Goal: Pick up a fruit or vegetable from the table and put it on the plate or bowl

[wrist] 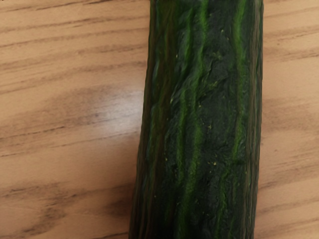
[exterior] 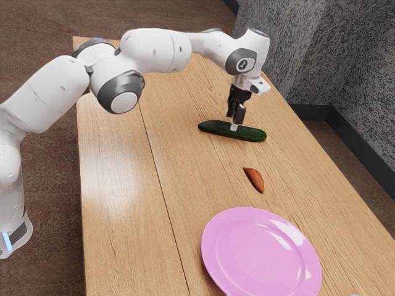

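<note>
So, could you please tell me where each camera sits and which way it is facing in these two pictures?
Exterior view: sits raised at the arm's side, looking down across the table at the cucumber, a small orange vegetable and the pink plate; the white arm and black gripper come in from the exterior view's left.
Wrist view: sits on the hand, facing straight down, close onto the cucumber lying on the wood.
Shared: the cucumber and the tabletop around it.
</note>
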### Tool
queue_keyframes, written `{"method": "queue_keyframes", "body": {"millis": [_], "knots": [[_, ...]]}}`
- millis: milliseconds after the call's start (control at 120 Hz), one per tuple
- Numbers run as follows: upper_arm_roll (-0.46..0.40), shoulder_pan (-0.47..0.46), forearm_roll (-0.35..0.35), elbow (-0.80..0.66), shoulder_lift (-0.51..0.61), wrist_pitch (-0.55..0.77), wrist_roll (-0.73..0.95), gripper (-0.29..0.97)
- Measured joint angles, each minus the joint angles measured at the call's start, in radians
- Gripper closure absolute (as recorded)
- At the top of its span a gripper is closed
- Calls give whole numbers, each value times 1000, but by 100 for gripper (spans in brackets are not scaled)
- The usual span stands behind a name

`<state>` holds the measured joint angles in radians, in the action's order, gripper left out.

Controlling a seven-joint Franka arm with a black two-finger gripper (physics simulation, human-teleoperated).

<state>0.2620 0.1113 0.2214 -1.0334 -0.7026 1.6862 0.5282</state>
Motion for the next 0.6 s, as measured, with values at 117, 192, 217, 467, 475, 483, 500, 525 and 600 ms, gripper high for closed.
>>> {"method": "queue_keyframes", "body": {"millis": [117, 192, 217, 467, 475, 483, 500, 525, 600], "knots": [[-1, 2, 10, 2, -13, 13, -5, 0], [-2, 2, 13, 2, -20, 18, -7, 0], [-3, 2, 14, 2, -21, 20, -8, 0], [-5, 2, 24, -1, -32, 27, -14, 0], [-5, 2, 24, -2, -33, 27, -14, 0], [-5, 2, 24, -2, -33, 27, -14, 0], [-5, 2, 25, -2, -34, 28, -14, 1], [-6, 2, 25, -3, -35, 28, -15, 1], [-6, 1, 26, -4, -38, 29, -16, 1]]}}
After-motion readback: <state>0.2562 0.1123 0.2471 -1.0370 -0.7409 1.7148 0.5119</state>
